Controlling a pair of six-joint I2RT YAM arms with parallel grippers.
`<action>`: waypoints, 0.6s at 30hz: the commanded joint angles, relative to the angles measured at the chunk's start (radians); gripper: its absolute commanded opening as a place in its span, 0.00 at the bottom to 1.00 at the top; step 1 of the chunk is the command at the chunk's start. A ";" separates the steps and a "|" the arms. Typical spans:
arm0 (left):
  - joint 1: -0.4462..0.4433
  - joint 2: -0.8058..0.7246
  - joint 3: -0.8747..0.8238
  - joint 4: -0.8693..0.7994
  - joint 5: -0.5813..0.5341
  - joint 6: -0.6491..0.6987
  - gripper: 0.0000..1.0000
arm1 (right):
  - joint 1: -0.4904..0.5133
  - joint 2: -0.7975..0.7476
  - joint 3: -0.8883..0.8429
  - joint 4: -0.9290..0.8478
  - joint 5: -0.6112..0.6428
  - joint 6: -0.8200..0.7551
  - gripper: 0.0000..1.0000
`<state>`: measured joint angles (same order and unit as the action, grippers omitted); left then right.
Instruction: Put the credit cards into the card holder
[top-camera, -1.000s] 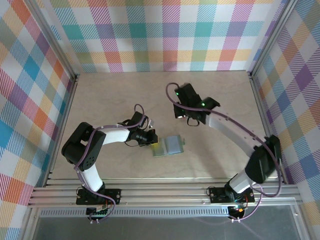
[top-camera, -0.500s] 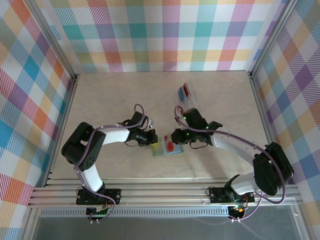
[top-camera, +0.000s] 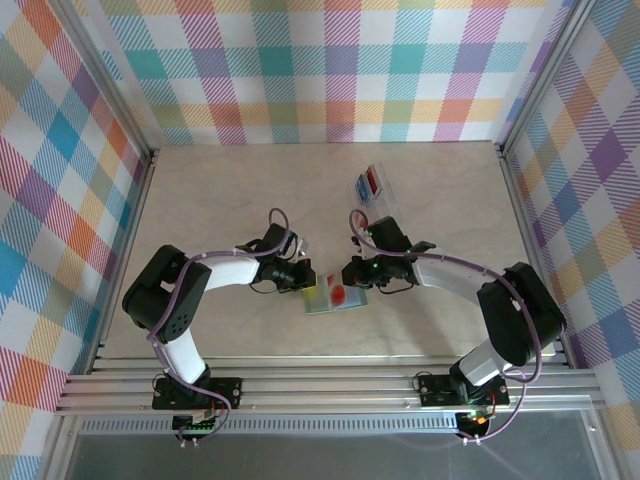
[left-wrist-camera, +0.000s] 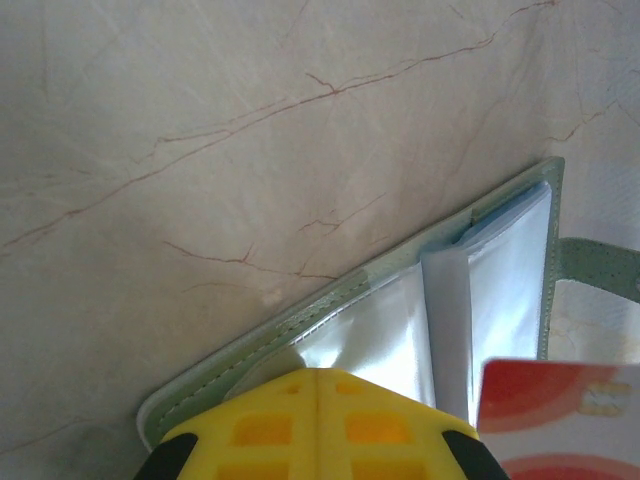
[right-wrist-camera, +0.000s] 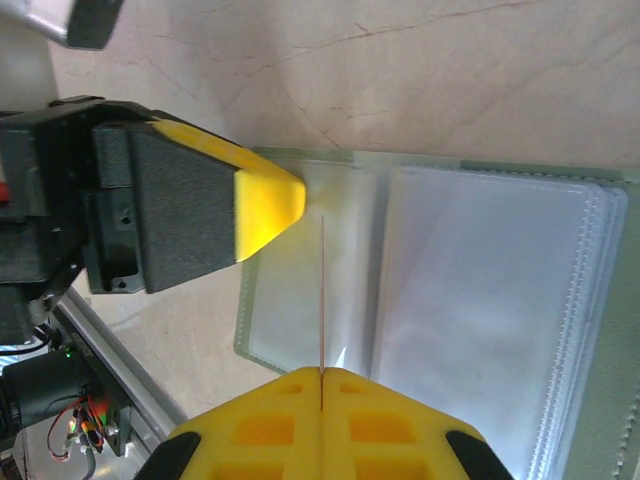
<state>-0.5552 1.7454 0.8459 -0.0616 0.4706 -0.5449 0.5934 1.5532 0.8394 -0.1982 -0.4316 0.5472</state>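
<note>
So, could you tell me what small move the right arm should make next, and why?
Probably ease the card in the right gripper down toward a clear pocket: it stands edge-on above the open card holder, which the shut left gripper pins flat.

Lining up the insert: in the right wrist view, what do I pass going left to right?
The left hand → the edge-on credit card → the stacked clear sleeves of the card holder.

Glossy clear plastic sleeves (right-wrist-camera: 480, 300) in matt green card holder (left-wrist-camera: 250, 355); smooth marble-look table (left-wrist-camera: 250, 120)
</note>
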 joint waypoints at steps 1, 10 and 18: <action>-0.011 -0.017 -0.020 -0.061 -0.020 0.012 0.00 | -0.013 0.029 0.004 0.029 -0.036 0.014 0.00; -0.011 -0.017 -0.020 -0.061 -0.021 0.011 0.00 | -0.029 0.095 0.007 0.036 -0.032 0.010 0.00; -0.011 -0.018 -0.021 -0.061 -0.019 0.012 0.00 | -0.033 0.127 0.029 0.027 -0.025 0.003 0.00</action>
<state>-0.5560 1.7454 0.8459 -0.0616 0.4698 -0.5449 0.5636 1.6608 0.8436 -0.1730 -0.4473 0.5468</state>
